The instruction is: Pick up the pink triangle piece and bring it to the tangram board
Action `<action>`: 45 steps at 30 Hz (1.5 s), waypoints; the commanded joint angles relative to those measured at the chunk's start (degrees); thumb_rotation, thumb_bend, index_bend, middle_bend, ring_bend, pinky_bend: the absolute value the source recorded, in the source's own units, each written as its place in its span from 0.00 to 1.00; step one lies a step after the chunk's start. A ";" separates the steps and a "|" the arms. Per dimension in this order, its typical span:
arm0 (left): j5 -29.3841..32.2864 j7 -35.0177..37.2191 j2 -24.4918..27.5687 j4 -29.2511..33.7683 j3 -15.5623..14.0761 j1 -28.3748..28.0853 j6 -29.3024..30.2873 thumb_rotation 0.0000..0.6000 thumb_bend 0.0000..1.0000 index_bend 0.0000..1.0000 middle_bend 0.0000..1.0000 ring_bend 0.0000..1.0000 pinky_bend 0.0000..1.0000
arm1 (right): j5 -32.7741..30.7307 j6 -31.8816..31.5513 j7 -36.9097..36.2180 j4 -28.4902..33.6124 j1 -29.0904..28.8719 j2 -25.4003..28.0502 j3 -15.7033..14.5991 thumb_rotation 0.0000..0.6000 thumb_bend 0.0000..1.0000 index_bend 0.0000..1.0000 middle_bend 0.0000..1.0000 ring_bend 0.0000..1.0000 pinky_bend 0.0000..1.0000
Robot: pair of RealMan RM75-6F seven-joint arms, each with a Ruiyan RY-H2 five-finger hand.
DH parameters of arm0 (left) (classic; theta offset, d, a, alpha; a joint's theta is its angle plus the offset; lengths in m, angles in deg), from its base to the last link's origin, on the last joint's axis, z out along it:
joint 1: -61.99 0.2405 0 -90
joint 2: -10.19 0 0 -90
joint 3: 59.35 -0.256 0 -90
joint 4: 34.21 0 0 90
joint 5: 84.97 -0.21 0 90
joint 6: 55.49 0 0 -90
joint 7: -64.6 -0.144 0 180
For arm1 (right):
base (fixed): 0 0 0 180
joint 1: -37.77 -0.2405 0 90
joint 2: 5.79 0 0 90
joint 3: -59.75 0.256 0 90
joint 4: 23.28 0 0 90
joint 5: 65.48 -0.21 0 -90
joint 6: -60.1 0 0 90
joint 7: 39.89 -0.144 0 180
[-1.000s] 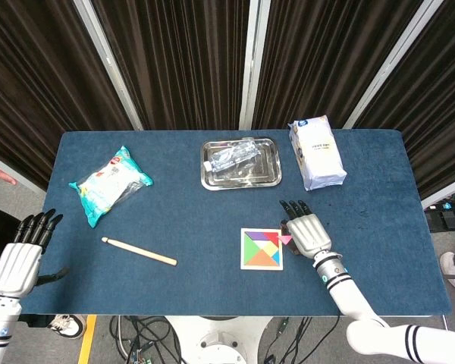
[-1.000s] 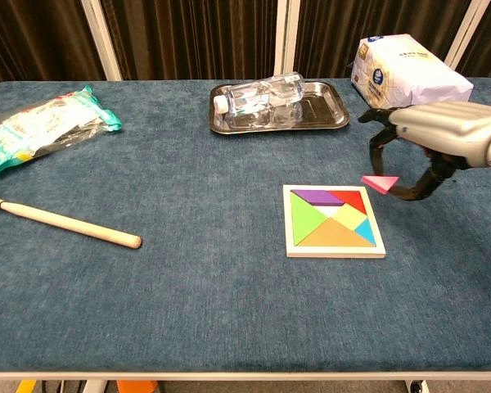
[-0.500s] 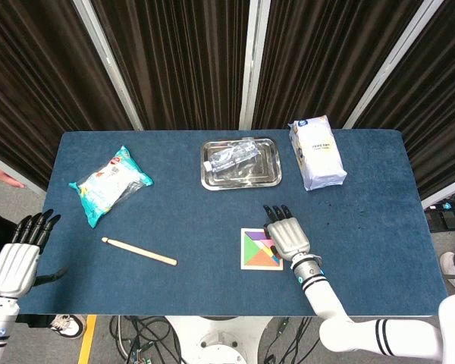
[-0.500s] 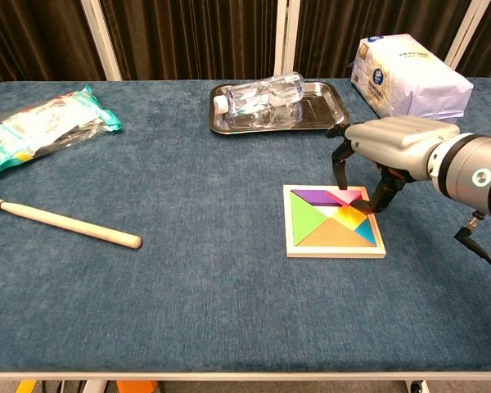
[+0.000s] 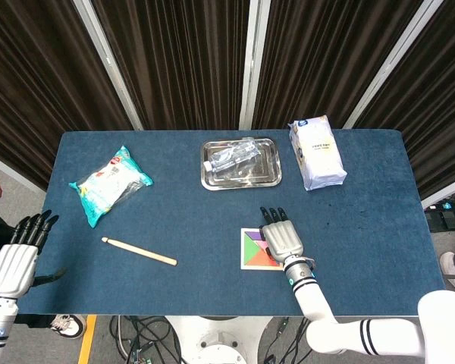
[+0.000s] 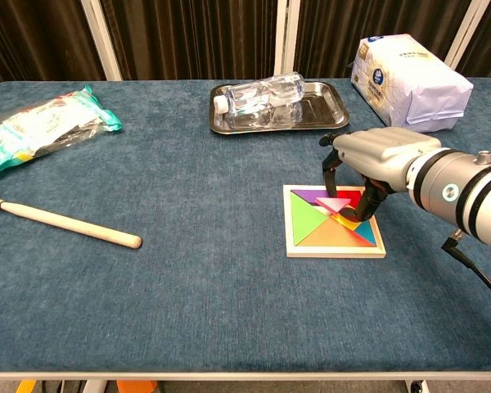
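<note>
The tangram board (image 6: 299, 237) (image 5: 248, 258) is a white-framed square of coloured pieces on the blue table, right of centre. My right hand (image 6: 375, 160) (image 5: 283, 239) hovers over the board's upper middle and pinches the pink triangle piece (image 6: 334, 202) between thumb and a finger. The triangle hangs just above the board's centre; the head view shows it beside the hand's fingers. My left hand (image 5: 17, 262) hangs off the table's left front corner, fingers apart, holding nothing.
A steel tray (image 6: 335, 117) with a clear plastic bottle (image 6: 262, 90) stands behind the board. A white packet (image 6: 409, 82) lies at the back right, a snack bag (image 6: 41, 131) at the far left, a wooden stick (image 6: 65, 223) at the front left.
My right hand has carried the pink triangle leftward from beside the board's right edge to over the board's centre. The left hand has barely moved.
</note>
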 commanded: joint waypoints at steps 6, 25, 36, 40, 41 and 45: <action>0.04 0.35 -0.18 -0.43 -0.03 0.15 0.14 1.00 0.00 0.00 0.00 0.00 0.00 | 0.35 -0.64 -0.15 -0.63 -0.38 -0.56 -0.22 1.00 0.28 0.60 0.00 0.00 0.00; 0.21 0.60 -0.06 -0.70 -0.11 0.41 0.18 1.00 0.00 0.00 0.00 0.00 0.00 | -0.24 -0.88 0.25 -2.50 -1.09 -1.80 -0.50 1.00 0.28 0.60 0.00 0.00 0.00; 0.20 0.69 -0.03 -0.85 -0.19 0.54 0.17 1.00 0.00 0.00 0.00 0.00 0.00 | -1.09 -0.97 0.33 -2.79 -1.35 -2.25 -0.25 1.00 0.28 0.56 0.00 0.00 0.00; 0.20 0.64 0.00 -0.82 -0.16 0.54 0.18 1.00 0.00 0.00 0.00 0.00 0.00 | -1.30 -0.83 0.26 -2.63 -1.41 -2.13 -0.24 1.00 0.28 0.50 0.00 0.00 0.00; 0.20 0.65 0.03 -0.79 -0.15 0.57 0.22 1.00 0.00 0.00 0.00 0.00 0.00 | -1.34 -0.83 0.25 -2.62 -1.41 -2.10 -0.24 1.00 0.28 0.48 0.00 0.00 0.00; 0.33 0.64 0.09 -0.67 -0.14 0.58 0.14 1.00 0.00 0.00 0.00 0.00 0.00 | -1.67 -0.84 0.16 -2.32 -1.40 -1.97 -0.24 1.00 0.27 0.38 0.00 0.00 0.00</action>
